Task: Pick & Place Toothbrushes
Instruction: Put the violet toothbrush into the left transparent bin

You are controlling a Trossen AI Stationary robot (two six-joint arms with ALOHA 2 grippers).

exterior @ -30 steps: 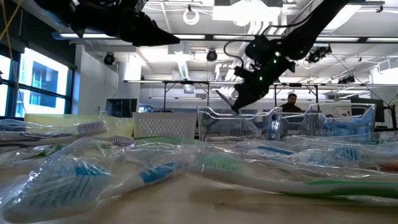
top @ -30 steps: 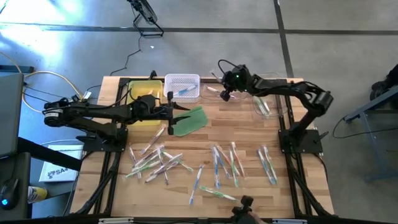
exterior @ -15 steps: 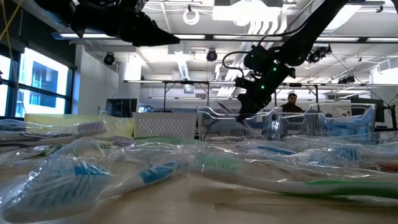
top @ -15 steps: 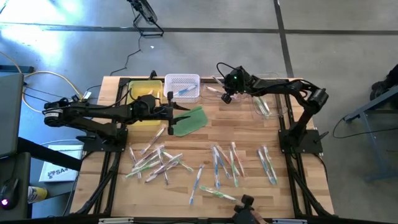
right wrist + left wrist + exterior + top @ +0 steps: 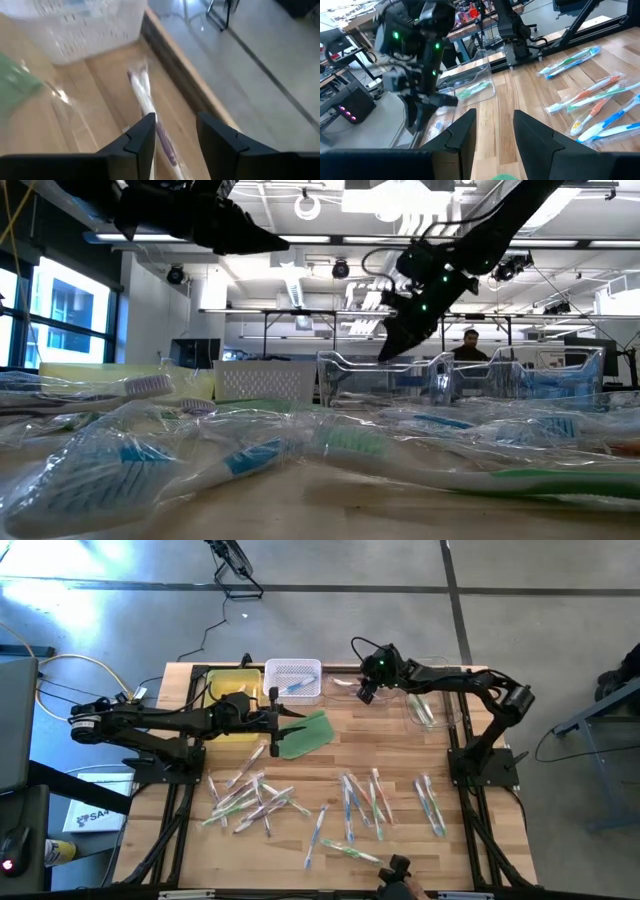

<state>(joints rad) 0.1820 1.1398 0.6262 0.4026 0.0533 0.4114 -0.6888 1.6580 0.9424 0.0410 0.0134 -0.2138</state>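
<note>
- Here, the right gripper (image 5: 358, 690) hangs over the far edge of the table (image 5: 400, 740), just beside the white basket (image 5: 293, 678).
- Its two fingers (image 5: 142, 137) stand apart with nothing between them.
- Right under it lies a purple and white toothbrush (image 5: 152, 112) in a clear wrapper, in a clear tray near the table's edge, beside the basket.
- The left gripper (image 5: 277, 718) floats over the flat green pad (image 5: 303, 735), close to the yellow bin (image 5: 228, 688).
- Its fingers (image 5: 462, 132) have a gap between them and hold nothing.
- The white basket has a blue toothbrush (image 5: 293, 690) inside it.
- A clear tray (image 5: 428, 705) near the right arm holds a green toothbrush (image 5: 472, 90).
- Many more toothbrushes (image 5: 250, 800) lie in bunches on the near half of the table, some blue, some green, some orange, most in shiny wrappers.
- In the low view, a person (image 5: 470, 342) sits far back in the room.
</note>
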